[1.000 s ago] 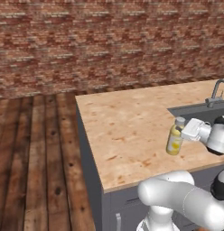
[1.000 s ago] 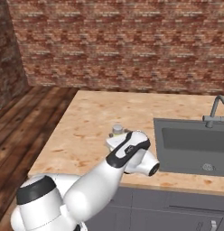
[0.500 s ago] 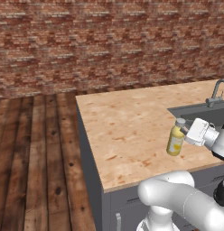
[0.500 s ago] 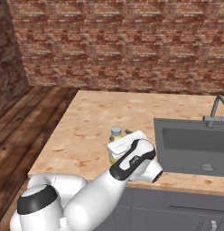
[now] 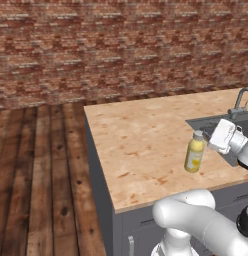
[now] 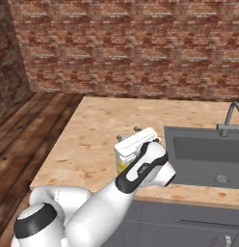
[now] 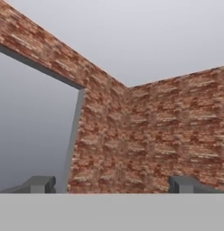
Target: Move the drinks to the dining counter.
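Note:
A yellow bottle (image 5: 194, 152) with a pale cap stands upright on the light wood top of the dining counter (image 5: 141, 135), near its front edge and left of the sink. My gripper (image 5: 217, 134) hangs just right of the bottle's cap, apart from it and open. In the right base view the hand (image 6: 129, 133) covers most of the bottle, leaving a yellow sliver (image 6: 122, 166) below it. In the hand view the gripper (image 7: 111, 185) has its dark fingertips (image 7: 39, 184) spread wide with nothing between them, facing brick walls and ceiling.
The inset grey sink (image 6: 208, 154) with its faucet (image 6: 231, 116) lies right of the bottle. The counter's left edge (image 5: 88, 135) drops to a dark plank floor (image 5: 36, 170). A brick wall (image 5: 121, 45) runs behind. My own white arm (image 6: 102, 207) rises in front.
The gripper has drawn back from the yellow bottle, to the right and slightly up, with its fingers wide. The bottle stays standing in the same spot.

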Controlling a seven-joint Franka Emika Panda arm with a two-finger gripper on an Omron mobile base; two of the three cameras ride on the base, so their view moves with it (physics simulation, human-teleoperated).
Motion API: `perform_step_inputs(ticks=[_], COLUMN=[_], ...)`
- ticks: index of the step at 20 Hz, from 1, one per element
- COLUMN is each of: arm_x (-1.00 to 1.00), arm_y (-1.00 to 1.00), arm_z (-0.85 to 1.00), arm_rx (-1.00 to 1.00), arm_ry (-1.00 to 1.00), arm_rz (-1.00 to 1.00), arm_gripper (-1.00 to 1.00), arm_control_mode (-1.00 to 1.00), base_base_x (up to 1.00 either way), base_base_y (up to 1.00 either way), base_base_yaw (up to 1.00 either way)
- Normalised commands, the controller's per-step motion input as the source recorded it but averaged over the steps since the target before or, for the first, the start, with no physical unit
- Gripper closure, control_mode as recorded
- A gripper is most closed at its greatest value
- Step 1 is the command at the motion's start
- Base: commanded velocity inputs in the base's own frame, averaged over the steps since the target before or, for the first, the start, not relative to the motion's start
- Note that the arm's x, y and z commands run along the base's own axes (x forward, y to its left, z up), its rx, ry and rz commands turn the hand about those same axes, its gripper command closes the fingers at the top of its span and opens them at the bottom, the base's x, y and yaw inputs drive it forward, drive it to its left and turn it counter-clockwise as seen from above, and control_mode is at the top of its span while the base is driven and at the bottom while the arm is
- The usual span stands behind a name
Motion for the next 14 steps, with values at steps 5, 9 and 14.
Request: perform_step_inputs(ticks=[5,9,14], arm_x=[-0.19,-0.93,-1.00], arm_y=[0.01,0.28,0.53], arm_z=[1.00,0.64,0.35], arm_rx=[-0.11,-0.19,-0.25], arm_ry=[0.00,-0.01,-0.09], arm_rz=[-0.03,0.00,0.00], arm_gripper=[-1.00,-1.00,-1.00], arm_control_mode=[-1.00,-1.00,-1.00], base_base_x=[0.00,0.00,0.00], base_base_y=[0.00,0.00,0.00], base_base_yaw=[0.00,0.00,0.00])
